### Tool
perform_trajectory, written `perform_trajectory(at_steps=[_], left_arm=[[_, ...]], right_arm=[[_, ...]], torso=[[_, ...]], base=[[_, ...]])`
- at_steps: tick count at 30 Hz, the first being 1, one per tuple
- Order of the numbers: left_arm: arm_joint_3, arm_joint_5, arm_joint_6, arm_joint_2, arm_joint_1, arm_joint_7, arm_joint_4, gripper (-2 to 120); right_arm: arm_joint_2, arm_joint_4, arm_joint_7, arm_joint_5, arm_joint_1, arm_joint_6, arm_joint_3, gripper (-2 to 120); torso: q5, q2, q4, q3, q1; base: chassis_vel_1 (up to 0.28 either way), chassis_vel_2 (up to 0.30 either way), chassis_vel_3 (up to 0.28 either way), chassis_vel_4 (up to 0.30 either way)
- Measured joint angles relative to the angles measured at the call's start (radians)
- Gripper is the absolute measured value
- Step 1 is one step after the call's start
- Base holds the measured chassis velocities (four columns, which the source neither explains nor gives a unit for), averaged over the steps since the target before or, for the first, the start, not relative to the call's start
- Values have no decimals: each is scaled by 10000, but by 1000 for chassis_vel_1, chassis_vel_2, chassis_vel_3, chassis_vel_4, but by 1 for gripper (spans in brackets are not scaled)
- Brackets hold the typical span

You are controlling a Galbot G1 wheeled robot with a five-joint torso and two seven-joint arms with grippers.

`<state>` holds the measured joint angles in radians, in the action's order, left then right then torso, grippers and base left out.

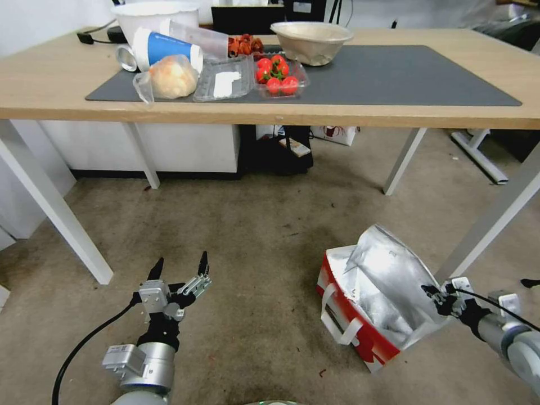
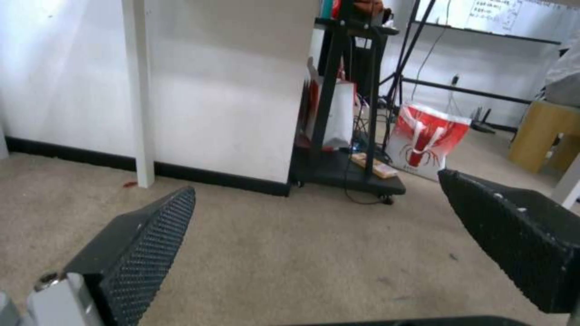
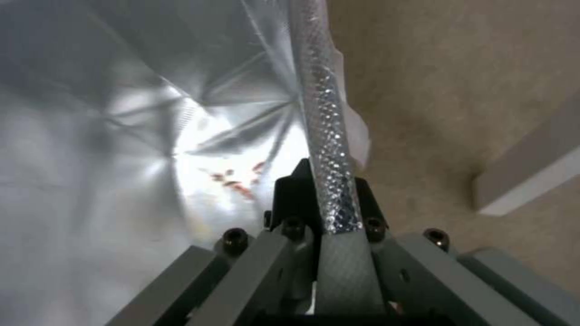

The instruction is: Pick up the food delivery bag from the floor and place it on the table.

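The food delivery bag stands on the floor at the right, white with red sides, foil lining and white strap handles. My right gripper is shut on the bag's right-hand foil rim. In the right wrist view the embossed foil edge runs between the black fingertips, with the crinkled lining beside it. My left gripper hovers open over bare carpet at the lower left, well apart from the bag. The table with its dark grey mat stands beyond.
On the mat's left half lie a bagged bread roll, a tomato tray, cups and bowls. White table legs flank the carpet; one leg stands just behind the bag. A black cart and a red-and-white bag sit under the table.
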<state>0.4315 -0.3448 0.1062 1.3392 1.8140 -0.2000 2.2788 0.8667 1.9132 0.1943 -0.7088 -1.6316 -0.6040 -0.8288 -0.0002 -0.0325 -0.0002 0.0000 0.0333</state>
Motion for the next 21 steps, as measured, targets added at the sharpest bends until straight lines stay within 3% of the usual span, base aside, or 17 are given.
perform_trajectory(at_steps=[5,13,19,21], left_arm=[[95,-13,0,14,5,-3,32,100],[155,-16,7,30,17,-2,35,100],[286,-56,11,36,28,-6,104,100],[356,-79,14,71,33,-28,147,100]], right_arm=[[-162,948,-659,-1563,58,-1033,-38,0],[-788,1771,-670,-2343,16,-1312,-43,0],[-1888,2437,182,-2855,-410,-1314,-245,0],[-2591,2531,1070,-3093,-468,-1116,-336,0]], torso=[[1,0,2,0,0],[1,0,2,0,0],[1,0,0,0,-1],[3,0,-1,0,0]], base=[[0,0,0,0],[0,0,0,0],[0,0,0,0],[0,0,0,0]])
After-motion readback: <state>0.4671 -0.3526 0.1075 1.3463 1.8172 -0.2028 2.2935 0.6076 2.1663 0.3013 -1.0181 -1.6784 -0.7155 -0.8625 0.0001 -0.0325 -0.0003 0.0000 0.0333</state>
